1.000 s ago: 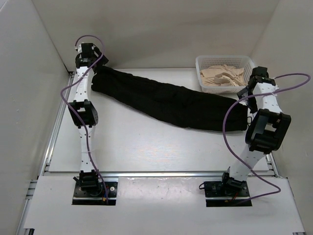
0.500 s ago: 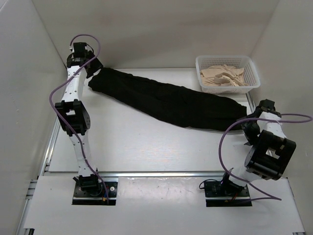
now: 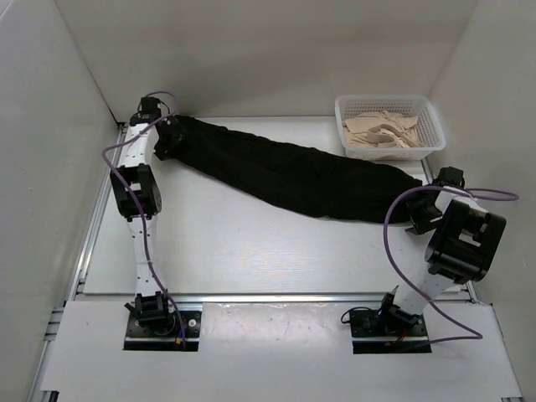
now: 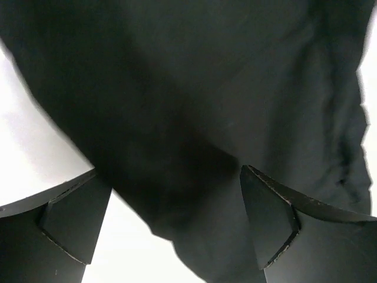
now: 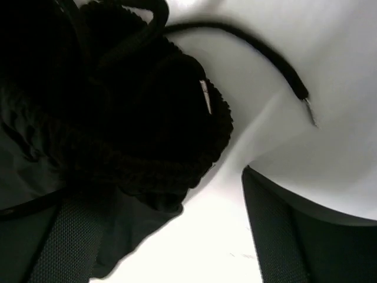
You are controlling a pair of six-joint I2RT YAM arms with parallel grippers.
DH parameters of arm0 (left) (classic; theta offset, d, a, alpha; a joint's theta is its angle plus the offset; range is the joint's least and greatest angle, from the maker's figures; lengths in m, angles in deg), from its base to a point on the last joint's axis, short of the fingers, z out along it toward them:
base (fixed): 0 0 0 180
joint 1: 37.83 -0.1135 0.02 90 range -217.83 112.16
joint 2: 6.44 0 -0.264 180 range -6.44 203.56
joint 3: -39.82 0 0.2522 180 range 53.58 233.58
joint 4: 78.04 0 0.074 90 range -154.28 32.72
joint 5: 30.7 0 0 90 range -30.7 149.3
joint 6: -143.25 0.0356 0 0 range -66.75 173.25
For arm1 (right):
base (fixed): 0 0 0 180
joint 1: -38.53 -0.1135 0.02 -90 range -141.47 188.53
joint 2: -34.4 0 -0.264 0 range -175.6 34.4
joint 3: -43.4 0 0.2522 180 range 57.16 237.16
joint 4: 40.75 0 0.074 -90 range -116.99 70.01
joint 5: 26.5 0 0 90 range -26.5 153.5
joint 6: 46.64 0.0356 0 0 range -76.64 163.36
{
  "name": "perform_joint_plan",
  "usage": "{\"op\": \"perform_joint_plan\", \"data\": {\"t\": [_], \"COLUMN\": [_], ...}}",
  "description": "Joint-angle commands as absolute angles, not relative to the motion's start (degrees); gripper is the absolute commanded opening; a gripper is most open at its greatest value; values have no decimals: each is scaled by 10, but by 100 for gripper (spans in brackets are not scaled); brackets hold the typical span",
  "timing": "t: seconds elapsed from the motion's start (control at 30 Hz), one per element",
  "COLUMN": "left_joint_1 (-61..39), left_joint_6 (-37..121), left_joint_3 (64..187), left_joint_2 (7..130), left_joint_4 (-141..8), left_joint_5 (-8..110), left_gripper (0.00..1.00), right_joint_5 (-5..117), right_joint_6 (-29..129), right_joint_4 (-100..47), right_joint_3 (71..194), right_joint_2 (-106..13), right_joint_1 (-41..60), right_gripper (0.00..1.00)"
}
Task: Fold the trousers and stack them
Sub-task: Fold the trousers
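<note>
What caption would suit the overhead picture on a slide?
Left arm and right arm at opposite ends of black trousers stretched diagonally across the table, near a basket of beige garments.

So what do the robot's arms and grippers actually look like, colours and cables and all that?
The left arm and right arm are slim white links joined by chunky black motor housings, on black bases. A purple cable loops loosely along each. The left gripper and right gripper have black wedge-shaped fingers; the right pair shows a fine woven texture.

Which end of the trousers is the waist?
The trousers' end by the right gripper: a ribbed waistband and loose drawstring show there; the left gripper's end is plain.
</note>
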State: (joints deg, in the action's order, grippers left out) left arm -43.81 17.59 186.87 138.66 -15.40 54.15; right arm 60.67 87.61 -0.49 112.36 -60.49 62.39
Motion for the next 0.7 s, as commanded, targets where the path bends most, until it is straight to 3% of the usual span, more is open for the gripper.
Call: {"op": "perform_joint_plan", "data": {"t": [0.0, 0.1, 0.13, 0.17, 0.2, 0.23, 0.27, 0.33, 0.67], "left_joint_1": [-438, -433, -433, -433, -433, -433, -433, -433, -467], "left_joint_6": [141, 128, 128, 123, 123, 123, 123, 123, 184], "left_joint_3": [1919, 1958, 1968, 1983, 1990, 1990, 1996, 1997, 1847], "left_joint_2": [1413, 1449, 1458, 1464, 1469, 1475, 1475, 1461, 1279], "left_joint_4": [-150, -150, -150, -150, -150, -150, -150, -150, -150], "left_joint_5": [527, 515, 515, 507, 502, 502, 502, 502, 533], "left_gripper": [100, 98, 87, 75, 56, 35, 10, 10, 10], "right_joint_5": [595, 612, 612, 618, 624, 624, 624, 638, 680], "right_joint_6": [902, 907, 914, 920, 921, 926, 926, 926, 931], "right_joint_4": [-66, -72, -72, -72, -72, -67, -58, -38, 129], "right_joint_3": [1153, 1186, 1193, 1209, 1217, 1224, 1237, 1251, 1271], "right_joint_2": [-638, -680, -696, -704, -709, -714, -714, -703, -582], "right_joint_1": [609, 588, 587, 579, 571, 571, 565, 558, 553], "right_gripper": [87, 74, 69, 51, 41, 30, 12, 0, 0]}}
